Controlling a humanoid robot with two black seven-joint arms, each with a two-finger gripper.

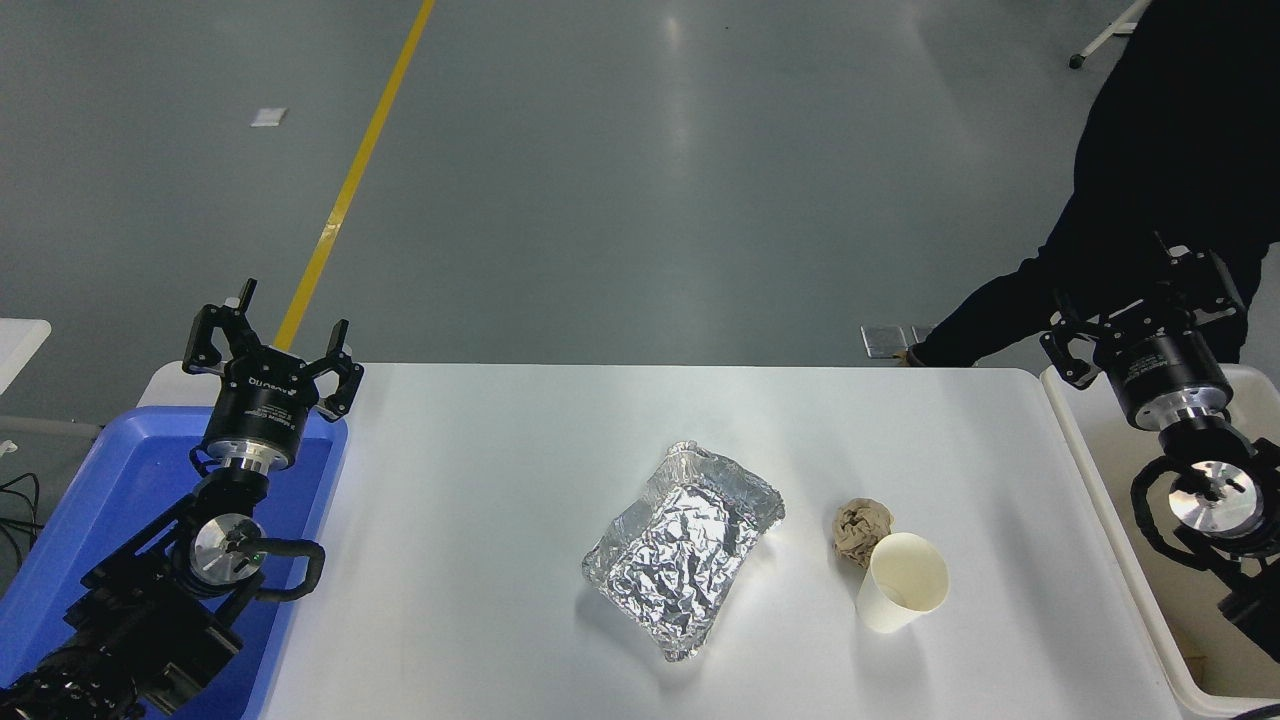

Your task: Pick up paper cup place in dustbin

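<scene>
The paper cup [903,582] is white with a cream inside and stands on the white table [480,560] at the right of middle, its mouth tipped towards me. It touches a crumpled brown paper ball [862,528] just behind it. The off-white dustbin [1113,530] stands against the table's right end. My right gripper [1140,305] is open and empty above the bin's far corner, well right of and beyond the cup. My left gripper [275,335] is open and empty, parked at the lower left over a blue bin [130,480].
A crinkled silver foil bag [685,545] lies at the table's middle, left of the cup. A person in black [1160,150] is beyond the far right corner, with a foot beyond the table's far edge, close behind my right gripper.
</scene>
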